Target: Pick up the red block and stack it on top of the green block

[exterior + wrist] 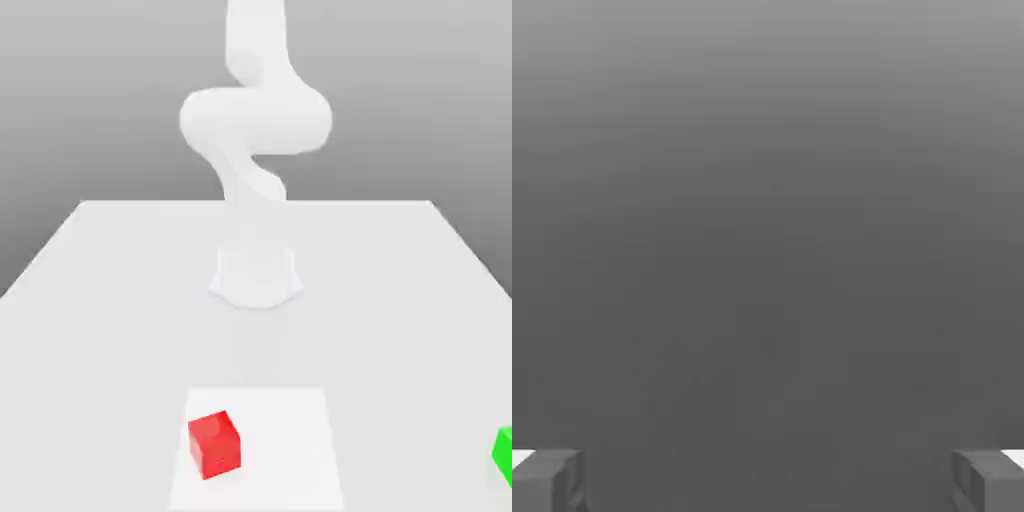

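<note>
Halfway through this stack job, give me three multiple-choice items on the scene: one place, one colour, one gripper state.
1. Where is the red block?
A) On top of the green block
B) On the white square patch
C) Between the gripper's fingers

2. What colour is the block at the exterior view's right edge?
A) Green
B) Blue
C) Yellow

3. How does the gripper stand?
A) Shut, empty
B) Shut on a block
C) Open, empty

Key:
1: B, the red block sits on the white square patch.
2: A, the green block, partly cut off by the picture's edge, is bright green.
3: C, the fingers of the gripper stand wide apart with nothing between them.
</note>
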{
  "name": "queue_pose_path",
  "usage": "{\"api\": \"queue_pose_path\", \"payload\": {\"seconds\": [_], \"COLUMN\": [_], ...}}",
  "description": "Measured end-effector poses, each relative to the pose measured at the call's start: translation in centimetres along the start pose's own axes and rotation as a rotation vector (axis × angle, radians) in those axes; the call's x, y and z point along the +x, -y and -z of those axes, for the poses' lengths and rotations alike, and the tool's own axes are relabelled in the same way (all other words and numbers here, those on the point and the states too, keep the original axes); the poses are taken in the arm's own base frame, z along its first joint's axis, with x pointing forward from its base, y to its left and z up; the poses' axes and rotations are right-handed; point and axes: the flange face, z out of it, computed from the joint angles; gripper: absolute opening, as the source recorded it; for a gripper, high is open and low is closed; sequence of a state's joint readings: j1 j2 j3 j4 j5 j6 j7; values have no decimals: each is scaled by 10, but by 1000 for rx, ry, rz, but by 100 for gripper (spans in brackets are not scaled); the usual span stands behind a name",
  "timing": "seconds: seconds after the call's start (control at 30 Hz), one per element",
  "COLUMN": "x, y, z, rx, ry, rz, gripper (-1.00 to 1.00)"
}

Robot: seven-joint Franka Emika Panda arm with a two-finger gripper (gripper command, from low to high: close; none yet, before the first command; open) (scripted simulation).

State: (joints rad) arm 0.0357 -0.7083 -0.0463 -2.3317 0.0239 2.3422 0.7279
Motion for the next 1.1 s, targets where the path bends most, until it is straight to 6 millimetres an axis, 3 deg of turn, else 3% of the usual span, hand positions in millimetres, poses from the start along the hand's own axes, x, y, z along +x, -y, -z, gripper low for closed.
{"api": "queue_pose_path", "payload": {"seconds": [0.13, 0.3, 0.53, 0.73, 0.93, 0.97, 1.1], "x": [-4, -29, -88, -142, -173, -179, -179], "y": [-22, -59, -132, -211, -247, -252, -252], "z": [-92, -193, -305, -365, -411, -418, -418], "rx": [-53, -128, -258, -395, -417, -418, -418], "ry": [133, 278, 451, 571, 589, 590, 591], "rz": [58, 130, 243, 351, 377, 375, 375], "gripper": [0, 0, 0, 0, 0, -100, -100]}}
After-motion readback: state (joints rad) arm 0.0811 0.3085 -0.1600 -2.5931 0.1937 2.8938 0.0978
